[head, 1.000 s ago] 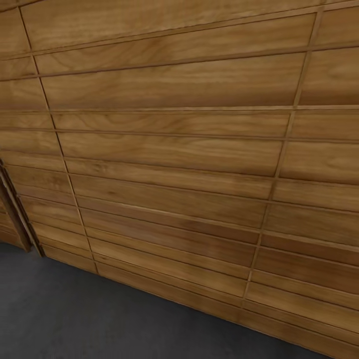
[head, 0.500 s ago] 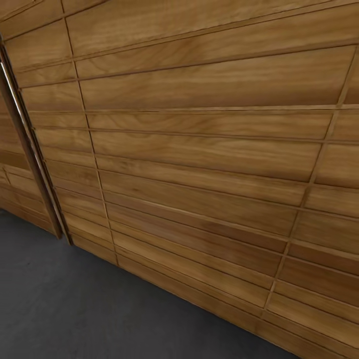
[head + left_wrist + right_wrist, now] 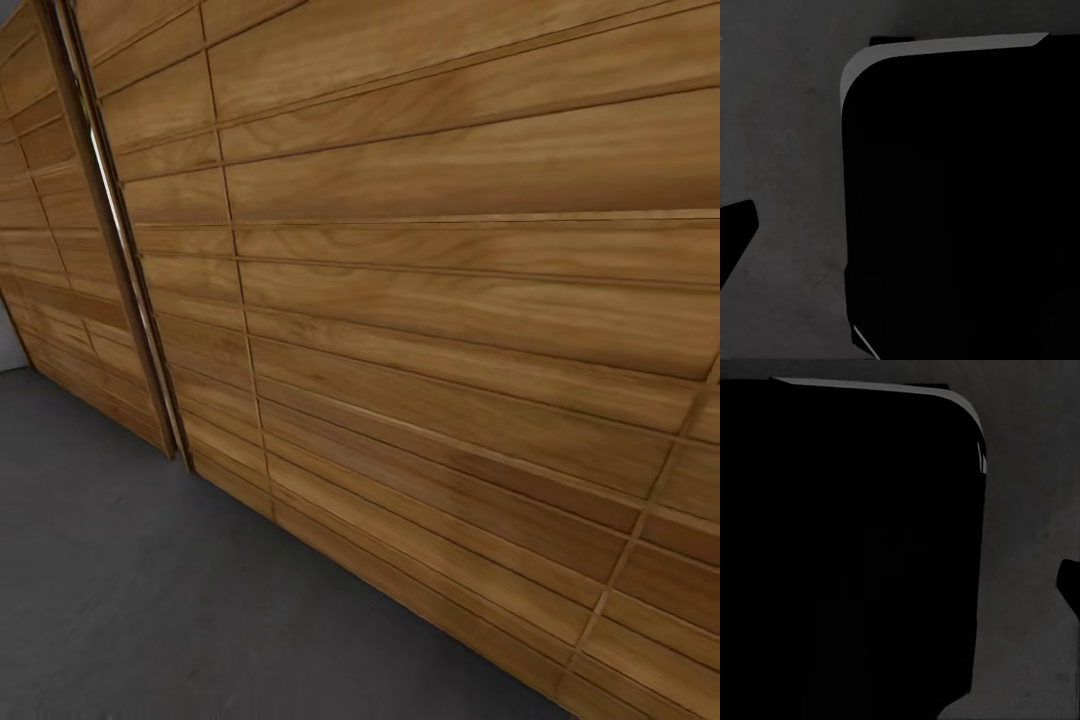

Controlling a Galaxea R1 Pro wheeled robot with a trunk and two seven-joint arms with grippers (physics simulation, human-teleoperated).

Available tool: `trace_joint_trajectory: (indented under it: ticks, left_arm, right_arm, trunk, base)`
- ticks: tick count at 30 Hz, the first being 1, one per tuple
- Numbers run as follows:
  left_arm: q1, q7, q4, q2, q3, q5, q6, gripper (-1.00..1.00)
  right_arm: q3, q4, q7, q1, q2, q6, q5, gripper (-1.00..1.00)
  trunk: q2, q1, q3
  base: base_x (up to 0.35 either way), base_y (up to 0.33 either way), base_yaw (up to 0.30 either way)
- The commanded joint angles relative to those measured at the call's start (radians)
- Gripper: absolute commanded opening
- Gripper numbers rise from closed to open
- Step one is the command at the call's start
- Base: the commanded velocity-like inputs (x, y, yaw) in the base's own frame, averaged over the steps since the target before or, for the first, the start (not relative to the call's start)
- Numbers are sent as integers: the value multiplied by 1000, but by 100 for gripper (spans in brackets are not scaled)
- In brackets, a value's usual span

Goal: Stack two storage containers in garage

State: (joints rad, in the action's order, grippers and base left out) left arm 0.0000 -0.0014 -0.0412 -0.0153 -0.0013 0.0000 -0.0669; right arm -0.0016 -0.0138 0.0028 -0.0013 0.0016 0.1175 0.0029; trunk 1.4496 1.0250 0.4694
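The head view faces a wooden slatted panel door (image 3: pixel 450 330) at close range, its horizontal planks occupying the scene from 9 o'clock round to 5 o'clock. A dark vertical frame strip (image 3: pixel 115 240) with a thin bright edge divides the near panel from a further panel section (image 3: pixel 50 290) toward 9 o'clock. A sliver of pale grey wall (image 3: pixel 8 350) sits at the far 9 o'clock edge. The floor (image 3: pixel 130 590), dark grey and rough, meets the door's foot along a diagonal and covers the 7 o'clock area. The left wrist view shows a large black rounded body (image 3: pixel 960 202) over grey floor (image 3: pixel 787 150); the right wrist view shows a like black body (image 3: pixel 847 555) over floor (image 3: pixel 1027 525). Finger state of either gripper cannot be told. The storage containers are not located in these views.
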Motion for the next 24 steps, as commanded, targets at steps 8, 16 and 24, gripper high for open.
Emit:
trace_joint_trajectory:
  ticks: [8, 16, 24]
  left_arm:
    - [0, 0, -1, 0, 0, 0, -2, 100]
    - [0, 0, -1, 0, 0, 0, -2, 100]
    - [0, 0, -1, 0, 0, 0, -2, 100]
  right_arm:
    - [0, -2, 1, 0, 0, 1, 1, 100]
    - [0, -1, 0, 0, 0, 1, 2, 100]
    - [0, -2, 0, 0, 1, 1, 0, 100]
  trunk:
    - [0, 0, 1]
    - [0, 0, 1]
    - [0, 0, 1]
  base:
    - [0, 0, 278]
    - [0, 0, 278]
    - [0, 0, 278]
